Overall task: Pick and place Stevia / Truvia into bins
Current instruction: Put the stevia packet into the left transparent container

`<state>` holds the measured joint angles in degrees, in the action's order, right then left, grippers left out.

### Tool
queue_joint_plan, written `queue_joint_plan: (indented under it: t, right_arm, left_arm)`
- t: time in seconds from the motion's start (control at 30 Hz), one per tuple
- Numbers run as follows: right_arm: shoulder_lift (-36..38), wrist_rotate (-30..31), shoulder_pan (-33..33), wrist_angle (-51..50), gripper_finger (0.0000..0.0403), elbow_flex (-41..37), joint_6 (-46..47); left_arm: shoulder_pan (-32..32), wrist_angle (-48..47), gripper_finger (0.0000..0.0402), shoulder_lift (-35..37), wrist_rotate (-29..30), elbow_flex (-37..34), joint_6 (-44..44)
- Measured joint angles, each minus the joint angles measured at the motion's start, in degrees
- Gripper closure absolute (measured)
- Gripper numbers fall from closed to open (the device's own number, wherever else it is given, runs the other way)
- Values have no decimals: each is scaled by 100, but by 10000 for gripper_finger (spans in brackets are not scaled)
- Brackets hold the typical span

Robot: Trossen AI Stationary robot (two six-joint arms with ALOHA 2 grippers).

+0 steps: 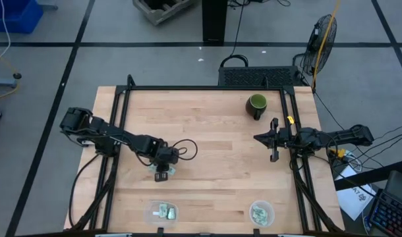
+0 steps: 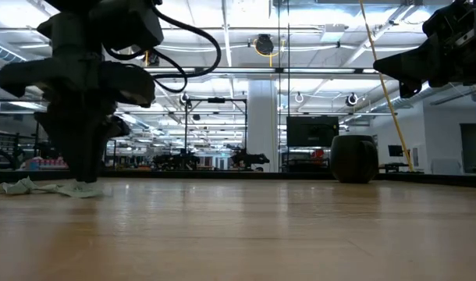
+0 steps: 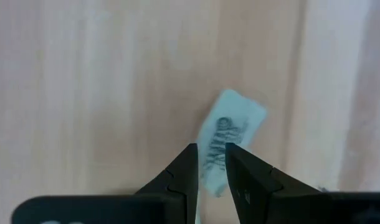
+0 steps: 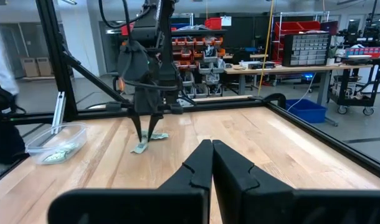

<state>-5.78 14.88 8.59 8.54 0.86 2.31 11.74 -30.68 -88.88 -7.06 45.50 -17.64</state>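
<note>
My left gripper [image 1: 163, 174] points straight down at the table's left-middle, part open around a pale green and white Stevia sachet [image 3: 237, 118]. The low view shows its fingertips [image 2: 82, 181] down at the wood, with another sachet [image 2: 19, 186] lying flat beside them. The rounded-rectangular bin [image 1: 150, 212] and the round bin [image 1: 270, 209] stand by the near edge, each with sachets inside. My right gripper [image 1: 275, 141] hovers shut near the table's right side, touching nothing. My left gripper has the sachet between its two parted fingers at one short end [image 3: 213, 149], coming from above and pointing down. The rest of the sachet sticks out slantwise past the fingertips [image 3: 189, 163], close over the wood. Whether its far end rests on the table I cannot tell.
A dark green mug [image 1: 257, 105] stands at the far right of the table. Black frame rails [image 1: 122, 131] run along the left, right and far edges. Bare wood lies between the left gripper and the bins.
</note>
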Motion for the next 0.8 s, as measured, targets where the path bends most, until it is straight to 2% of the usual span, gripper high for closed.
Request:
queue_joint_plan:
  t: [0.13, 0.53, 0.8]
  right_arm:
    - [0, -1, 0, 0, 399, 0, 0]
    - [0, 1, 1, -1, 398, 0, 1]
    - [0, 0, 0, 0, 399, -1, 1]
  left_arm:
    - [1, -13, 316, 0, -153, 0, -55]
    - [-2, -613, 316, -2, 696, 0, -417]
    - [-2, -389, 316, -2, 757, 0, -454]
